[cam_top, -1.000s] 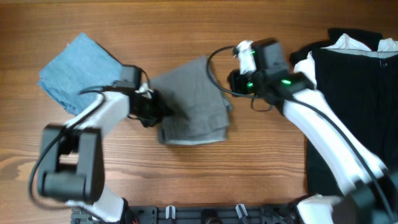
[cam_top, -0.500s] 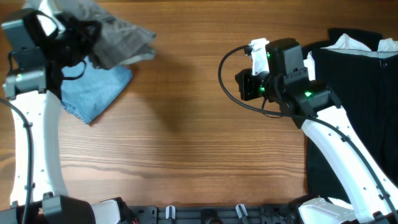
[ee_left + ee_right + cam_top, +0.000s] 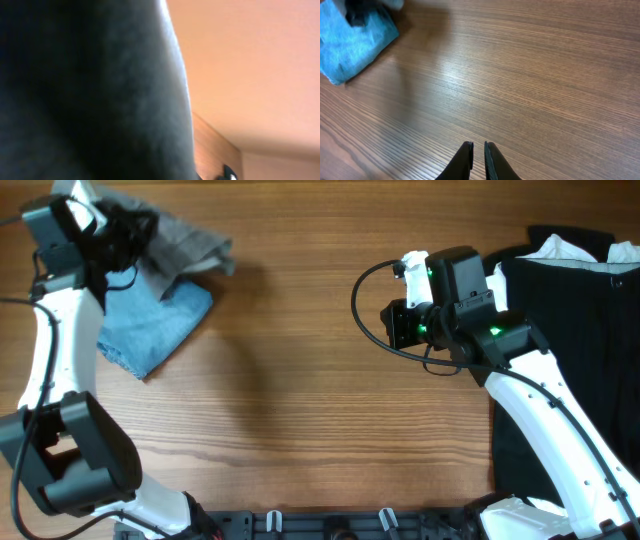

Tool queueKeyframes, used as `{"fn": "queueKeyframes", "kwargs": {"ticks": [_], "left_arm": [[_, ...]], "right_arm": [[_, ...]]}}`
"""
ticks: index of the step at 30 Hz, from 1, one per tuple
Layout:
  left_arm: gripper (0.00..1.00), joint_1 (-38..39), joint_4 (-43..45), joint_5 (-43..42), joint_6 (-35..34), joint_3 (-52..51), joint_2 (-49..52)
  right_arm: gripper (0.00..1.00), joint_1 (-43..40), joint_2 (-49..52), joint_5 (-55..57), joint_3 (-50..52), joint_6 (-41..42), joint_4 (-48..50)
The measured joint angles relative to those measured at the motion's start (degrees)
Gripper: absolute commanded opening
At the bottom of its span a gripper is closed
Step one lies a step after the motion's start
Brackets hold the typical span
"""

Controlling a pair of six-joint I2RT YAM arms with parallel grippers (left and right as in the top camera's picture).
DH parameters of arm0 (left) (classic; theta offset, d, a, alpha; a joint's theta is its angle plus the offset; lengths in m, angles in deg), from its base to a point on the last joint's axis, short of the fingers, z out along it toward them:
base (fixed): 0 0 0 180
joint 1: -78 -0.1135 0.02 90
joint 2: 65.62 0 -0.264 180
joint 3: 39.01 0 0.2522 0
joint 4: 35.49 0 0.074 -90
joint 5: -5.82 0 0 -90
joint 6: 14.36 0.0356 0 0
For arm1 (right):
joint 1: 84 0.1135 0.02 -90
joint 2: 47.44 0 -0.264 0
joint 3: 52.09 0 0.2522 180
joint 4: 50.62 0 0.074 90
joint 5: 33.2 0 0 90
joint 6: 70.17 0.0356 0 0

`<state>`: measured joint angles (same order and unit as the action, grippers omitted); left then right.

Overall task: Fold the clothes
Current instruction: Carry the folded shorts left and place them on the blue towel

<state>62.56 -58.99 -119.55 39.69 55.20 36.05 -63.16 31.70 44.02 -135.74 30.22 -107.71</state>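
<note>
Overhead: left tool [image 3: 130, 238] is clamped on the grey shorts [image 3: 192, 248], lifting them over the light-blue piece [image 3: 150, 325], probably for stacking; right tool [image 3: 478, 146], nearly closed and empty, hovers above the table [image 3: 300, 430]

At the far left corner of the table [image 3: 300, 410], the shorts [image 3: 195, 242] are held by the left claw [image 3: 105, 230]. Seen from overhead, they are overlapped with the far edge of the folded cloth [image 3: 150, 330], which is laid flat just nearer the robot. The right claw [image 3: 395, 325] is positioned right of centre above the table, well apart from both. Along the right edge a large garment [image 3: 590, 340] is spread, with a smaller piece [image 3: 560, 248] set at its far end.
</note>
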Motion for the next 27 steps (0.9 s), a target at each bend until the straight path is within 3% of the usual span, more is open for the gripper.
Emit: {"fn": "queueKeyframes", "kwargs": {"ticks": [8,19,21,23,26,27], "left_arm": [[0.04,9.4,5.2,-0.8,-3.8,4.3,0.0],[0.04,6.9,-13.7,11.2,2.8,5.0,2.3],[0.11,4.7,-17.6,12.7,4.0,5.0,3.6],[0.32,2.3,-21.4,13.4,4.7,5.0,4.2],[0.40,-1.3,-26.9,15.3,5.7,5.1,4.2],[0.55,-2.1,-28.5,16.0,5.9,5.1,4.2]], "right_arm": [[0.14,0.0,0.0,0.4,0.0,0.0,0.0],[0.14,0.0,0.2,0.4,0.0,0.0,-1.0],[0.14,0.0,0.3,0.4,0.0,0.0,-1.0],[0.14,0.0,0.4,0.4,0.0,0.0,-1.0],[0.14,0.0,0.4,0.4,0.0,0.0,-1.0],[0.14,0.0,0.4,0.4,0.0,0.0,-1.0]]}}
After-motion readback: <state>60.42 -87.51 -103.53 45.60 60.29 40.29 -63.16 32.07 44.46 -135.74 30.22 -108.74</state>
